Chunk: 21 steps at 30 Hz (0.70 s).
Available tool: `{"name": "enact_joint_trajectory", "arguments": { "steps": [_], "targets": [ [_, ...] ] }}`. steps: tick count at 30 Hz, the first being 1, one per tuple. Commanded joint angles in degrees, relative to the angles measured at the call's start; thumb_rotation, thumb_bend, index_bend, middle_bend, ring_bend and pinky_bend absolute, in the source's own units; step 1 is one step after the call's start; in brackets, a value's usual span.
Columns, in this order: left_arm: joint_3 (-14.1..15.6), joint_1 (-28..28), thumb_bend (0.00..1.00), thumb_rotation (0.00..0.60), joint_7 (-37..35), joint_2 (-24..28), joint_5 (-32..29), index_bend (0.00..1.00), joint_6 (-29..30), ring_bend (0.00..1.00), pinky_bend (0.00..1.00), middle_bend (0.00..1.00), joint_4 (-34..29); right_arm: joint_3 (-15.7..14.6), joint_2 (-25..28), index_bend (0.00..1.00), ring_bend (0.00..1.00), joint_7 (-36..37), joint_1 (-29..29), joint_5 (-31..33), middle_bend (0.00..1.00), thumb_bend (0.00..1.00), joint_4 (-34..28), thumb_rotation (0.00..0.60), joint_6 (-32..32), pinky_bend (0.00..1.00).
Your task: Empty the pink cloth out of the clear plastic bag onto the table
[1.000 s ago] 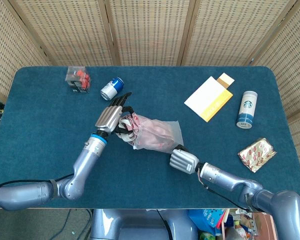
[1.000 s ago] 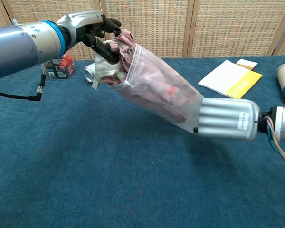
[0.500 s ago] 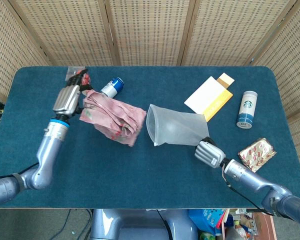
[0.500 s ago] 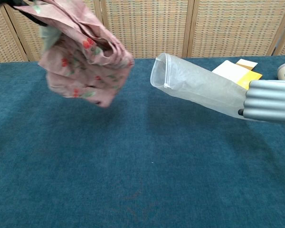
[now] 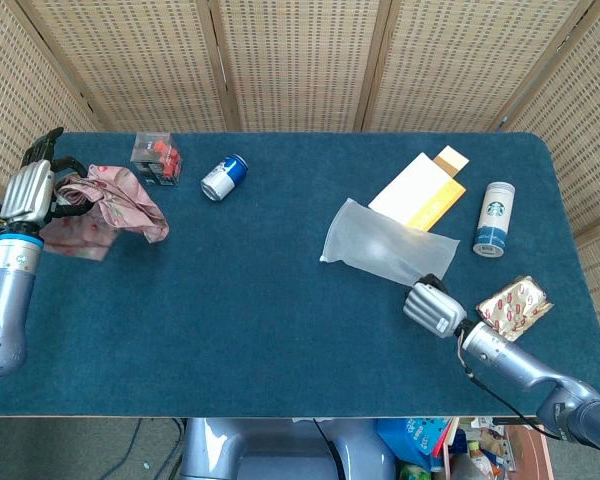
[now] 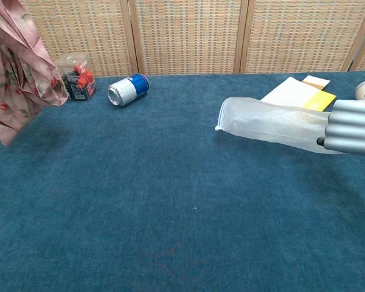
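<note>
A: The crumpled pink cloth [image 5: 105, 208] carries small red and green floral sprigs; the soft plastic bag [image 5: 382, 245] is a frosted, see-through white.

B: And the desk [image 5: 280, 330] is deep teal felt. The lying drink can [image 5: 223, 176] is blue and silver, the tall cylindrical tumbler [image 5: 493, 218] white over a blue base with a dark round logo, the flat paper envelope [image 5: 417, 195] white edged in yellow

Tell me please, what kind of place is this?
Probably a robot test room, not a home: a table covered in blue cloth, woven screens shutting off the background, and unrelated items laid out, like a drink can and a coffee cup.
</note>
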Motion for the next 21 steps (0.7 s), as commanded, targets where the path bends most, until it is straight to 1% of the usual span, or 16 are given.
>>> {"name": "enact_joint_trajectory", "arguments": {
  "steps": [1, 2, 3, 4, 5, 6, 7, 9, 13, 16, 18, 21],
  "targets": [
    [1.03, 0.95, 0.43, 0.600, -2.03, -0.18, 2.06, 0.51, -1.15, 0.00, 0.00, 0.00, 0.84, 0.56, -0.12, 0.74, 0.82, 0.15, -0.63, 0.34, 0.77, 0.66, -0.17, 0.600, 0.94, 0.93],
    [1.38, 1.14, 0.39, 0.600, -2.38, 0.09, 2.52, 0.29, -1.71, 0.00, 0.00, 0.00, 0.79, 1.27, -0.26, 0.53, 0.71, -0.72, -1.30, 1.25, 0.63, 0.43, -0.21, 0.600, 1.38, 0.78],
    [1.73, 1.33, 0.35, 0.600, -2.62, 0.45, 3.02, 0.16, -2.21, 0.00, 0.00, 0.00, 0.64, 2.09, -0.43, 0.36, 0.57, -2.07, -2.19, 2.54, 0.50, 0.26, -0.49, 0.600, 1.63, 0.63],
    [2.14, 1.66, 0.28, 0.600, -2.63, 0.84, 3.64, 0.03, -2.24, 0.00, 0.00, 0.00, 0.43, 3.09, -0.41, 0.15, 0.33, -2.98, -3.35, 4.45, 0.28, 0.07, -1.55, 0.600, 1.84, 0.36],
    [2.43, 2.10, 0.22, 0.600, -2.60, 1.12, 4.51, 0.00, -1.51, 0.00, 0.00, 0.00, 0.15, 3.79, -0.18, 0.03, 0.12, -3.36, -4.23, 5.72, 0.11, 0.00, -3.10, 0.600, 2.33, 0.15],
    [2.67, 2.75, 0.20, 0.600, -2.75, 1.35, 5.55, 0.00, -0.28, 0.00, 0.00, 0.00, -0.31, 4.34, 0.38, 0.00, 0.04, -3.32, -4.95, 6.63, 0.04, 0.00, -4.94, 0.600, 2.93, 0.05],
    [2.84, 3.31, 0.19, 0.600, -2.80, 1.53, 6.30, 0.00, 0.82, 0.00, 0.00, 0.00, -0.76, 4.66, 0.92, 0.00, 0.00, -3.12, -5.36, 7.11, 0.00, 0.00, -6.14, 0.600, 3.38, 0.00],
    [3.42, 4.66, 0.19, 0.600, -2.64, 2.36, 8.05, 0.00, 3.13, 0.00, 0.00, 0.00, -2.28, 5.03, 2.33, 0.00, 0.00, -2.27, -6.10, 7.50, 0.00, 0.00, -8.34, 0.600, 4.55, 0.00],
    [4.40, 7.53, 0.19, 0.600, -1.87, 3.87, 10.72, 0.00, 8.22, 0.00, 0.00, 0.00, -5.40, 5.29, 4.59, 0.00, 0.00, 0.82, -7.52, 7.21, 0.00, 0.00, -10.57, 0.600, 7.73, 0.00],
    [5.24, 10.43, 0.19, 0.600, -2.28, 5.05, 12.97, 0.00, 12.72, 0.00, 0.00, 0.00, -8.53, 5.63, 6.21, 0.00, 0.00, 5.20, -9.27, 6.77, 0.00, 0.00, -12.29, 0.600, 12.05, 0.00],
    [6.21, 12.96, 0.19, 0.600, -2.63, 5.64, 15.17, 0.00, 16.69, 0.00, 0.00, 0.00, -10.83, 6.11, 7.12, 0.00, 0.00, 9.26, -11.12, 6.91, 0.00, 0.00, -13.81, 0.600, 15.99, 0.00],
    [7.53, 15.89, 0.19, 0.600, -2.21, 5.39, 17.54, 0.00, 21.52, 0.00, 0.00, 0.00, -12.97, 6.72, 7.46, 0.00, 0.00, 14.03, -13.46, 7.91, 0.00, 0.00, -15.48, 0.600, 19.64, 0.00]
  ]
}}
